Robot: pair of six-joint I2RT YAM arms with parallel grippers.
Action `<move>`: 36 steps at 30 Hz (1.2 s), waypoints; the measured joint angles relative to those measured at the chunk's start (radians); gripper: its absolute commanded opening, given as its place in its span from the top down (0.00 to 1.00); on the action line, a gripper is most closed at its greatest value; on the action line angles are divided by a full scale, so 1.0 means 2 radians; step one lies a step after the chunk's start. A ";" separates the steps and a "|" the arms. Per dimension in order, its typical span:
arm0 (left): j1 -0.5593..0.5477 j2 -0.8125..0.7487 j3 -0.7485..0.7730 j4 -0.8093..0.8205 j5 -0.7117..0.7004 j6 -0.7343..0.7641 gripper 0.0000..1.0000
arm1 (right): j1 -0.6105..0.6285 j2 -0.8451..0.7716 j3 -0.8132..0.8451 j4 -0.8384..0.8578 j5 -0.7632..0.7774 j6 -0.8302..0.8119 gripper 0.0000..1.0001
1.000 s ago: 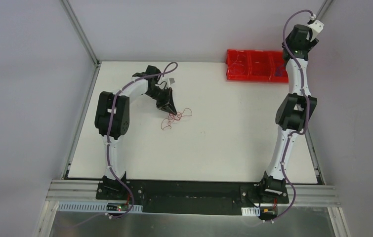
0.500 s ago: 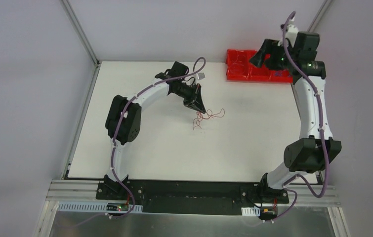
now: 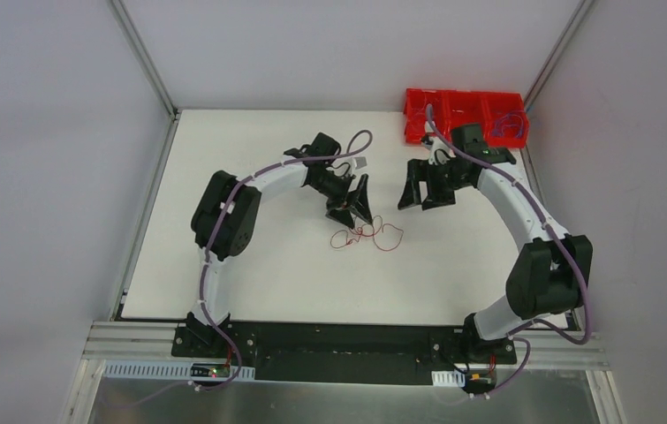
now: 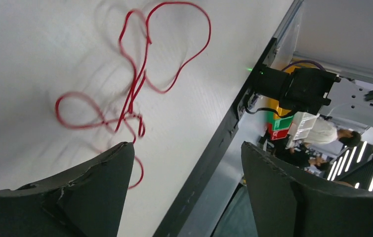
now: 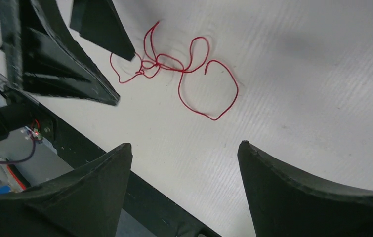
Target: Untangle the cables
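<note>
The cables [image 3: 363, 233] are a small tangle of thin red wire loops lying loose on the white table [image 3: 250, 265], near its middle. My left gripper [image 3: 353, 215] hangs just above the far side of the tangle, open, with nothing between its fingers. In the left wrist view the red cables [image 4: 134, 94] lie beyond the spread fingertips of the left gripper [image 4: 185, 144]. My right gripper [image 3: 418, 201] hovers open to the right of the tangle. The right wrist view shows the cables [image 5: 160, 61] ahead of the open right gripper [image 5: 185, 143], not touching it.
A red compartment tray [image 3: 462, 117] stands at the table's back right, with a blue-purple wire [image 3: 508, 126] in its right end. The left gripper's black fingers [image 5: 95, 29] show at the top left of the right wrist view. The table's black front edge [image 4: 214, 153] runs close by.
My left gripper carried the tangle rightward, then opened and let it go onto the table. The right arm swung down from the red tray to beside the tangle.
</note>
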 measured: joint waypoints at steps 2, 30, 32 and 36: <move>0.018 -0.025 -0.031 -0.004 0.000 0.002 0.09 | 0.028 -0.009 -0.015 0.009 0.012 -0.002 0.18; 0.248 -0.276 -0.195 -0.136 -0.109 0.158 0.04 | 0.264 0.200 0.025 0.121 0.213 0.006 0.72; 0.248 -0.275 -0.195 -0.136 -0.109 0.159 0.04 | 0.264 0.200 0.024 0.113 0.214 0.001 0.92; 0.248 -0.274 -0.191 -0.138 -0.109 0.159 0.05 | 0.250 0.199 0.027 0.093 0.210 -0.012 1.00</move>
